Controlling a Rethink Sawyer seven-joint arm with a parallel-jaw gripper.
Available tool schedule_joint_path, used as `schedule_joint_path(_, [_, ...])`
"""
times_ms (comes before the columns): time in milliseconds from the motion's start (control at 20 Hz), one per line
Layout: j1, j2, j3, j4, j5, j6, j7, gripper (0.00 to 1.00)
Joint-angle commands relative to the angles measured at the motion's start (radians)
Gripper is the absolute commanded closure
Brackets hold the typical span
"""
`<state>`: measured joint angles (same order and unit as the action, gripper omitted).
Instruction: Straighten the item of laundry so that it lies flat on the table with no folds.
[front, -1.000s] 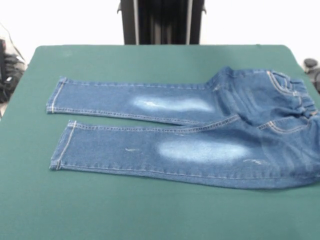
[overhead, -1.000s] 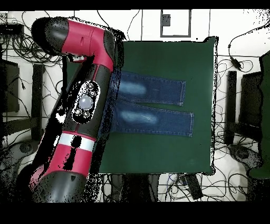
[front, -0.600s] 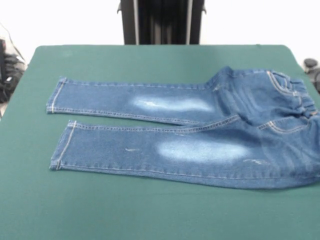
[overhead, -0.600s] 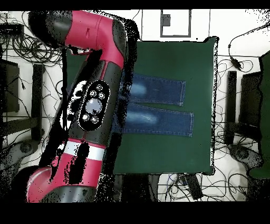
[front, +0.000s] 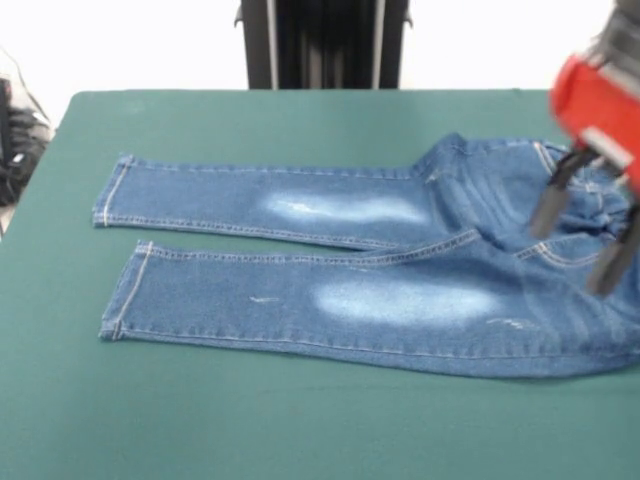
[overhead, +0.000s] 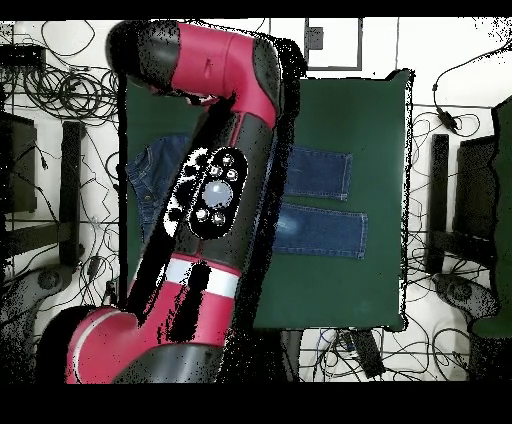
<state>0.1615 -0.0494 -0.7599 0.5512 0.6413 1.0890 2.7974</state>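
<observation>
The item of laundry (front: 380, 270), a small pair of blue jeans with faded thigh patches, lies spread on the green table (front: 300, 120). Its legs point left and its gathered waistband is at the right edge. Slight wrinkles show around the seat. My gripper (front: 580, 235) hangs at the right, over the waistband and pocket area. It is open, with two dark fingers (front: 548, 205) spread apart and nothing between them. In the overhead view the red arm (overhead: 225, 190) covers the middle of the jeans (overhead: 320, 175) and hides the gripper; only the leg ends and part of the waist show.
Cables and dark gear (front: 15, 130) sit off the table's left edge in the front view, and a dark object (front: 620, 128) off its right. In the overhead view, black stands (overhead: 438, 200) and cables ring the table (overhead: 370, 110).
The arm has swung across the table, and the gripper has come into the front view at the right, over the waistband. The jeans have not moved.
</observation>
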Motion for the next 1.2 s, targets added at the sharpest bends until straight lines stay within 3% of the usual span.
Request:
schedule_joint_path(50, [-0.044,-0.006,0.236,0.188,-0.179,-0.112,-0.459,0.00])
schedule_joint_path(450, [-0.113,-0.025,0.340,0.185,-0.311,-0.153,-0.569,0.00])
schedule_joint_path(750, [-0.188,-0.056,0.472,0.205,-0.388,-0.161,-0.800,0.00])
schedule_joint_path(1200, [-0.275,-0.027,0.590,0.160,-0.494,-0.193,-0.966,0.00])
